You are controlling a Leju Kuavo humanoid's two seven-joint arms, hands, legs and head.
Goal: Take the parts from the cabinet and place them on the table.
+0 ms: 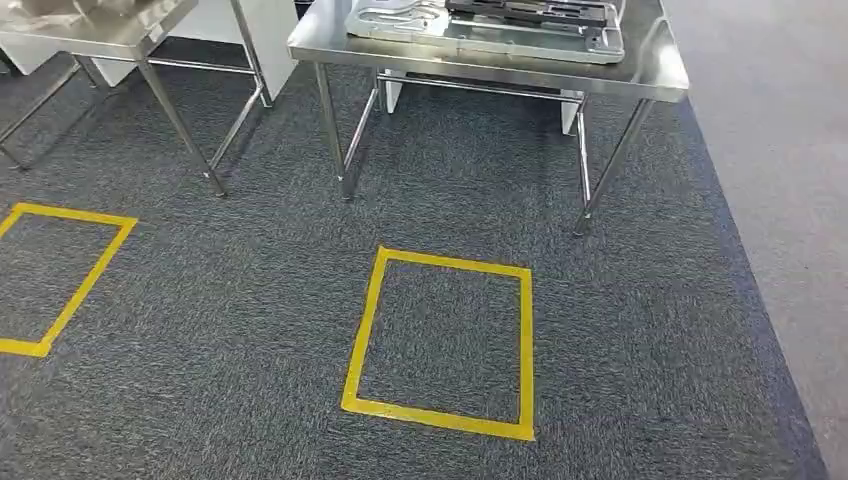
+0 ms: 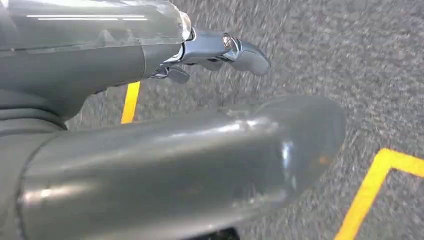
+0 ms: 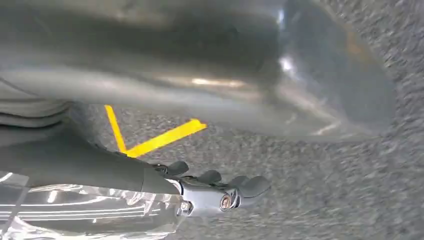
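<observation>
A steel table (image 1: 335, 42) stands at the far side of the head view, straight ahead. On it lie a flat silver metal part (image 1: 420, 22) and a dark barred part (image 1: 530, 12) on top of it. My left hand (image 2: 165, 135) hangs over the carpet, its thick thumb apart from the outstretched dark fingers (image 2: 247, 56), with nothing in it. Over the carpet too, my right hand (image 3: 200, 95) has its fingers (image 3: 245, 187) stretched out and holds nothing.
A second steel table (image 1: 110, 32) stands at the far left, with a white panel (image 1: 275, 30) between the two tables. Two yellow tape squares mark the dark carpet, one in the middle (image 1: 365, 330) and one at the left (image 1: 95, 262). Lighter floor (image 1: 780, 200) runs along the right.
</observation>
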